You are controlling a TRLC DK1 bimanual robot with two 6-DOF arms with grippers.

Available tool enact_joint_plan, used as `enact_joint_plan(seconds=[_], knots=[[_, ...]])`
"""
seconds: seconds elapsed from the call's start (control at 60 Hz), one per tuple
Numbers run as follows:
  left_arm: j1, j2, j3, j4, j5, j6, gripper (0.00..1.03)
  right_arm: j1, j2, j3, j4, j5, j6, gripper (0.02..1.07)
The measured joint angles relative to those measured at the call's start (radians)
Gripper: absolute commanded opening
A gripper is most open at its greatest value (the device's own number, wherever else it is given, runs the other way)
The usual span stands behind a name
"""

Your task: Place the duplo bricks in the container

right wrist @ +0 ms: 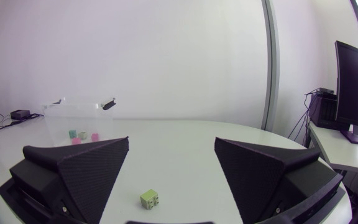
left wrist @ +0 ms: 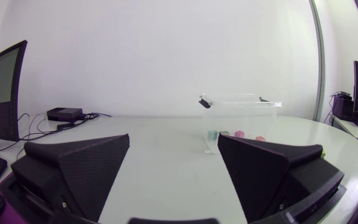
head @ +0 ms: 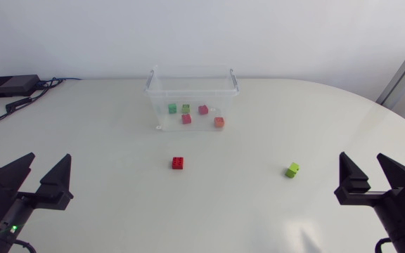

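A clear plastic container (head: 157,88) stands at the back middle of the table, with several small bricks inside: green, red and orange. On the table in front of it lies a red brick (head: 178,163). A lime-green brick (head: 292,169) lies further right, and it also shows just ahead of my right gripper (right wrist: 171,167) as the lime-green brick (right wrist: 149,198). My left gripper (head: 42,178) rests open and empty at the near left. My right gripper (head: 365,176) rests open and empty at the near right. In the left wrist view my left gripper (left wrist: 174,163) faces the container (left wrist: 241,115).
A black box with cables (head: 9,86) sits at the back left corner of the table. The white table (head: 104,140) is rounded on its right side.
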Motion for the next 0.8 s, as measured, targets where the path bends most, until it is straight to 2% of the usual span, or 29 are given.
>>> enact_joint_plan(seconds=[0.717,0.8], knots=[[0.0,0.0,0.0,-0.001,0.0,0.0,0.99,0.0,0.0,0.0,0.0,0.0,0.0,1.02],[0.0,0.0,0.01,-0.026,0.0,0.0,0.99,0.0,0.0,0.0,-0.002,0.0,0.0,1.02]])
